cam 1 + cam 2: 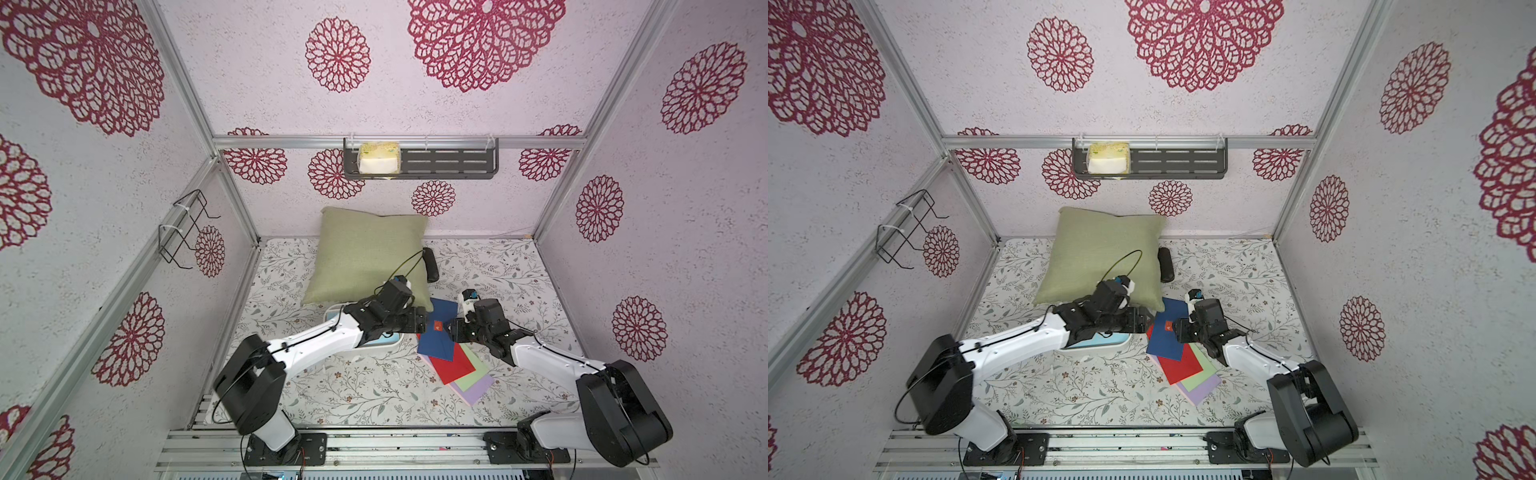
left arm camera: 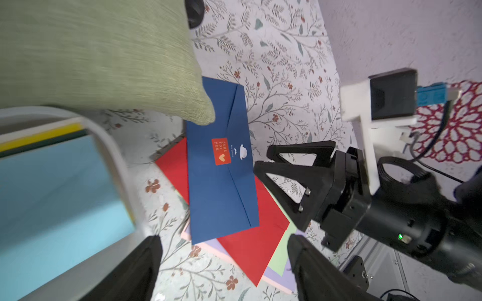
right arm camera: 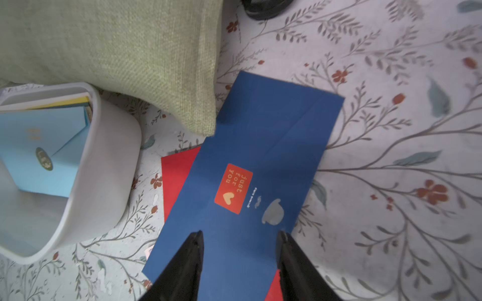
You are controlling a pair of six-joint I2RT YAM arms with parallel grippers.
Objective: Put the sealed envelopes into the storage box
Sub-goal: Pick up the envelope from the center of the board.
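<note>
1. In a top view, the storage box [image 1: 392,341] is seen under the left arm [image 1: 316,338], at 9 o'clock of the fanned sealed envelopes [image 1: 453,365].
2. In the left wrist view, the left hand [image 2: 224,236] is spread wide, empty, near the navy envelope [image 2: 221,187].
3. In the right wrist view, the right hand [image 3: 241,232] is held half open over it; a light blue envelope [image 3: 44,130] is seen in the box.

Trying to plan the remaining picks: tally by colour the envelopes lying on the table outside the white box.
navy envelope: 1
red envelope: 1
green envelope: 1
lilac envelope: 1
pink envelope: 1, with only its edge showing under the pile
Total: 5 visible
</note>
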